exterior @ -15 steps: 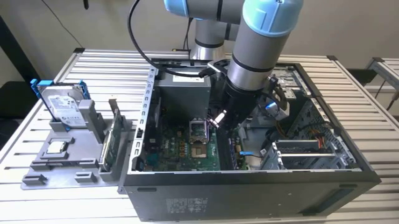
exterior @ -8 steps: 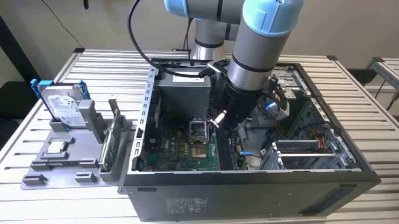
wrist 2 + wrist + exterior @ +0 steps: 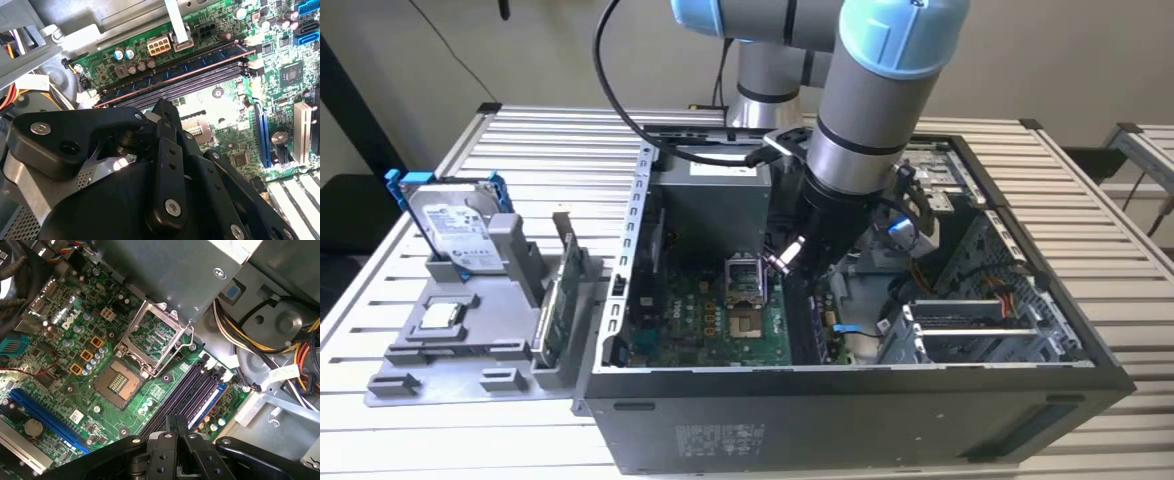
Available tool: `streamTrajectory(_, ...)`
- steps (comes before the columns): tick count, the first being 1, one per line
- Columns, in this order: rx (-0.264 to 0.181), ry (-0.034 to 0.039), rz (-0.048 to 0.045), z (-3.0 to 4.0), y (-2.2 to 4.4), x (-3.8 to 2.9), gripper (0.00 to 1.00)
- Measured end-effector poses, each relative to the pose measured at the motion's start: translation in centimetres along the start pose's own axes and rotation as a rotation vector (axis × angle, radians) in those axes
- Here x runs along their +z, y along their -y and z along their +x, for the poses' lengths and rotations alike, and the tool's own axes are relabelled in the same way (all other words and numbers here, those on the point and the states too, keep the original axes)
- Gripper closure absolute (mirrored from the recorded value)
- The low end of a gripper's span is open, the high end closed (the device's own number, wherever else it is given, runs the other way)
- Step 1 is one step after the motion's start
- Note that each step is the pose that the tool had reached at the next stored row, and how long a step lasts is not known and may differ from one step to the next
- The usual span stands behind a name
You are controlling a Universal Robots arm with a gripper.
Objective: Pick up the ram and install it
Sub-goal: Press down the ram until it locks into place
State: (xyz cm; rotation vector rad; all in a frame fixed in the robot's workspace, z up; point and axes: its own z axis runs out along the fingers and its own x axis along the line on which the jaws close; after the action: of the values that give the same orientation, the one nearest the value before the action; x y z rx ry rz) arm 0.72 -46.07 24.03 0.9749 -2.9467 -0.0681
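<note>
Ram (image 3: 175,70) seated in motherboard (image 3: 165,385) slot (outermost), jaws (image 3: 177,427) just above.

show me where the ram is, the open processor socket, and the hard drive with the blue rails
ram (image 3: 175,67): second wrist view, its long top edge, seated in a slot.
processor socket (image 3: 124,383): first wrist view, its contact pad.
hard drive (image 3: 460,232): exterior view, its labelled face.

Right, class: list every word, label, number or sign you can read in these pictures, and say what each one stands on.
No text here can be quoted with confidence.
hard drive: white label, print too small to read.
computer case: block of pale print on its outer wall, too blurred to read.
motherboard: a white maker's mark; the other board lettering is too small.
cable tag: print too small to read.
</note>
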Motion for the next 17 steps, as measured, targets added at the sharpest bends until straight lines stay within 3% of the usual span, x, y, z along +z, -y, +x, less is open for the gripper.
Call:
streamTrajectory(5, -0.026, -0.0013, 0.0004, 0.00, 0.00, 0.03, 0.89)
streamTrajectory(17, -0.168, -0.0090, 0.0036, -0.01, 0.01, 0.28, 0.89)
